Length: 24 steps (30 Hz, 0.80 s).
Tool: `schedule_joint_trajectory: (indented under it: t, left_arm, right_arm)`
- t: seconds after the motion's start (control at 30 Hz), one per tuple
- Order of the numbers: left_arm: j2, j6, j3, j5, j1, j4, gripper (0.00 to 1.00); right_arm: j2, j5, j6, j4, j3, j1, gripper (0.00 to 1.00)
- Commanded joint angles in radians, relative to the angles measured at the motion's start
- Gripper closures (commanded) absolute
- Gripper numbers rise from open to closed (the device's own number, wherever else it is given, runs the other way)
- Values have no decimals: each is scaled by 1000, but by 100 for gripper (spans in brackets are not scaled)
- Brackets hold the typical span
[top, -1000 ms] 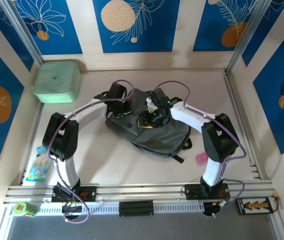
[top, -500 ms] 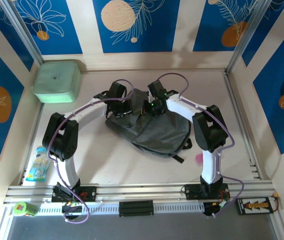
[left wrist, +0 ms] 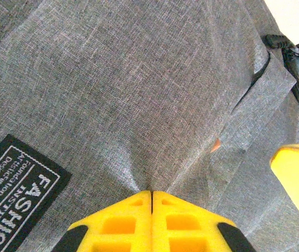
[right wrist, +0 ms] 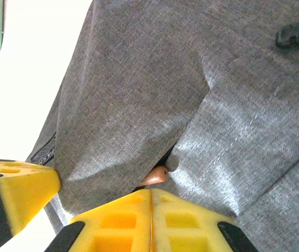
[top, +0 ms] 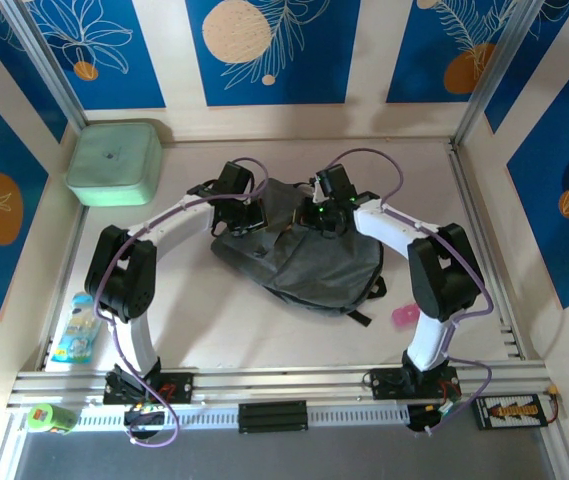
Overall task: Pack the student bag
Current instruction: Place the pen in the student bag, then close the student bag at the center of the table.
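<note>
A mint box (top: 114,160) sits far left while the left gripper (left wrist: 152,192), fingers pressed together, pinches the grey bag (top: 309,262) lying at the centre of the table (top: 214,325); the right gripper (right wrist: 150,190) likewise clamps its fabric.

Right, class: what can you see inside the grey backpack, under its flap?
A small peach-coloured tip peeks out from under the flap of the student bag. The grey fabric covers the rest, so what it is cannot be told.
</note>
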Motion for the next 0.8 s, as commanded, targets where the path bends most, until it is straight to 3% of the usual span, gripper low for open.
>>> schedule_joint_trajectory:
  t: [0.0,0.2,0.4,0.57,0.67,0.77]
  left_arm:
    - [-2,19,34,40,6,-21,94]
    - [0,22,30,41,6,-25,94]
    - [7,28,38,49,6,-27,93]
    - [25,34,54,60,6,-34,93]
    - [27,43,66,53,7,-43,87]
    - [0,45,63,31,13,-42,74]
  right_arm:
    - [15,-43,55,-10,-49,7,92]
    - [78,-67,81,34,-15,6,98]
    - [190,-102,62,78,103,8,99]
    - [208,-157,76,186,96,6,98]
    - [151,-170,80,238,38,-5,97]
    - [39,-131,40,248,-55,-14,91]
